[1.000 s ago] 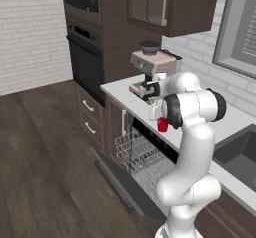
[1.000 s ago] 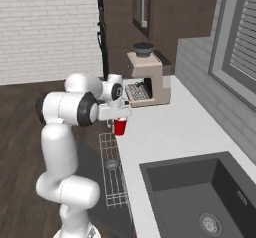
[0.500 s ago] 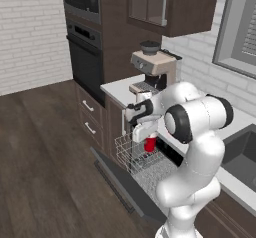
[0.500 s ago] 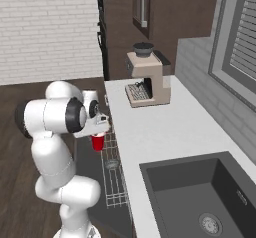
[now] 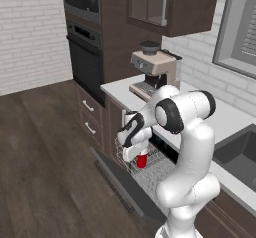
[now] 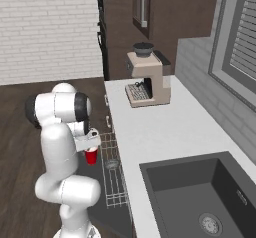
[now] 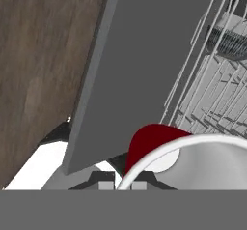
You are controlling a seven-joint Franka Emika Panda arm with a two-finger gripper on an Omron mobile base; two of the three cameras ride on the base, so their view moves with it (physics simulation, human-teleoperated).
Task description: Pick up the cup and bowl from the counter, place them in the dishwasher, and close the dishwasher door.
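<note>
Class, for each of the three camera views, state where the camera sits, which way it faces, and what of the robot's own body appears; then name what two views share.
Left base view: behind the arm on its left, facing forward and down at the open dishwasher door; the white arm rises lower right, its tool shut on the cup.
Right base view: behind on its right, facing over the counter; the arm rises lower left.
Hand view: on the hand, looking along the tool at door and wire rack.
Both base views share the coffee machine and the cup.
</note>
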